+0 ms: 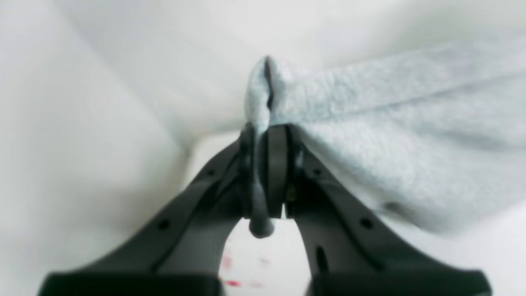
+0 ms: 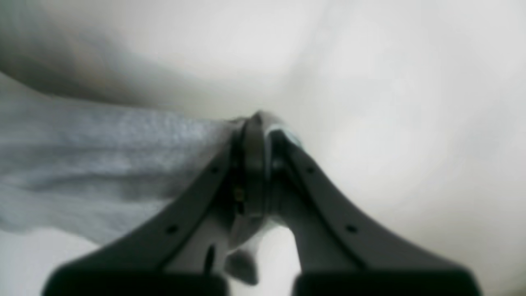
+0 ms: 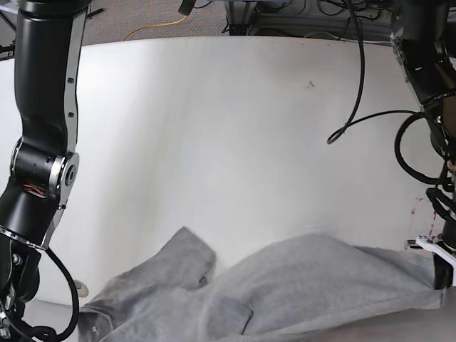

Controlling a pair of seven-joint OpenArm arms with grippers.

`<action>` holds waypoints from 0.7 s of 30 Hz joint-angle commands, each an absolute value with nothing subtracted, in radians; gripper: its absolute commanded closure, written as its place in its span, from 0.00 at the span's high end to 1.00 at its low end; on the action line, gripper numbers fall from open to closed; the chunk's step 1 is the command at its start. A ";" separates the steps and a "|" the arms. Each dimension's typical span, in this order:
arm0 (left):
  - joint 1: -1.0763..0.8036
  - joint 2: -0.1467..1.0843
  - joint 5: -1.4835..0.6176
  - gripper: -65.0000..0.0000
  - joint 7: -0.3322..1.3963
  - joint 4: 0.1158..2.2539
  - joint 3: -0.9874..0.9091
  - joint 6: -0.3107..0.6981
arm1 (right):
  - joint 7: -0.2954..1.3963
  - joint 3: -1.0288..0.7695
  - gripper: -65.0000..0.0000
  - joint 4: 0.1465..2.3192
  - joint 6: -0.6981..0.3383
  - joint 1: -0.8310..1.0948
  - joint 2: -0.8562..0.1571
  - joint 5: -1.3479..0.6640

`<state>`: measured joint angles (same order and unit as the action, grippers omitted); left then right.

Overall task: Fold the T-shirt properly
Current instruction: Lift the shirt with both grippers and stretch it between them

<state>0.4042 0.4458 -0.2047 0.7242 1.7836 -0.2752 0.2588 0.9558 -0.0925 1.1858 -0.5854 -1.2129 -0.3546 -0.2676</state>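
Note:
The heather-grey T-shirt (image 3: 299, 285) hangs between my two grippers over the near edge of the white table (image 3: 235, 128), with a sleeve-like flap poking up at its left. In the left wrist view my left gripper (image 1: 265, 135) is shut on a pinched fold of the T-shirt (image 1: 390, 135), whose cloth stretches away to the right, a bit of it hanging down between the fingers. My right gripper (image 2: 257, 135) is likewise shut on an edge of the T-shirt (image 2: 102, 164), which spreads off to the left. No lettering shows on the shirt.
Black arm links stand at the left (image 3: 43, 107) and right (image 3: 427, 57) edges of the base view. A black cable (image 3: 356, 107) loops over the table's far right. Small red marks (image 1: 232, 283) dot the tabletop below the left gripper.

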 commanded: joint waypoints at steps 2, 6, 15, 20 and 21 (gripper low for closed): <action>0.427 0.476 -0.214 0.00 0.700 1.808 -0.295 0.251 | 1.007 -0.127 0.00 1.265 -0.598 -1.236 -0.383 -0.271; 0.369 0.478 -0.213 0.00 0.700 1.851 -0.302 0.251 | 1.046 -0.177 0.00 1.353 -0.630 -1.135 -0.386 -0.271; 0.127 0.470 -0.214 0.00 0.694 1.913 -0.317 0.251 | 1.096 -0.282 0.00 1.592 -0.670 -0.783 -0.386 -0.271; -0.001 0.435 -0.214 0.00 0.693 1.913 -0.378 0.259 | 1.098 -0.354 0.00 1.692 -0.670 -0.556 -0.380 -0.271; -0.024 0.427 -0.214 0.00 0.693 1.913 -0.395 0.275 | 1.098 -0.361 0.00 1.705 -0.670 -0.515 -0.378 -0.271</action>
